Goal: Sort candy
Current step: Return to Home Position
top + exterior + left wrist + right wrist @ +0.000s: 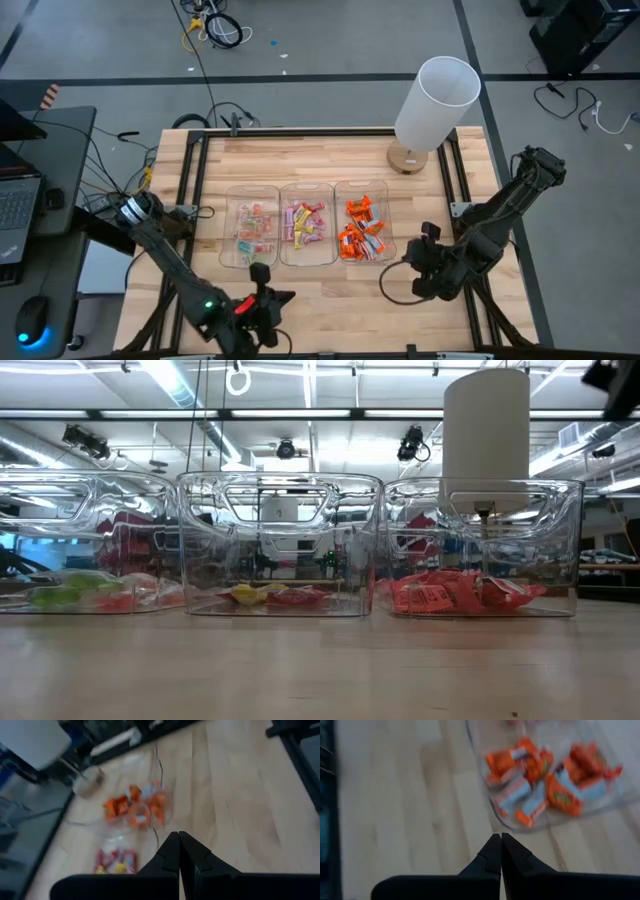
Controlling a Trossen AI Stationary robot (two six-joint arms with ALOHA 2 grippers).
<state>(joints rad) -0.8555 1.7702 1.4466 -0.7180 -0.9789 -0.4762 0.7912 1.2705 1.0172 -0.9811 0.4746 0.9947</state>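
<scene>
Three clear bins stand side by side at mid-table. The left bin (232, 205) holds pale green-and-red candy (253, 236). The middle bin (307, 188) has pink and yellow candy (306, 224), and the right bin (388, 215) has orange candy (361, 232). My left gripper (262, 270) hangs shut above the bare wood just in front of the left bin, with nothing in it. To the near right of the orange bin my right gripper (408, 258) is also shut and holds nothing. The wrist views show the shut tips of the left gripper (179, 836) and of the right gripper (500, 837).
A tall white cylinder (435, 100) on a round wooden base stands at the table's far right, behind the orange bin. A black cable loop (393, 292) hangs above the wood from my right gripper. Black rails run along the table's left and right sides.
</scene>
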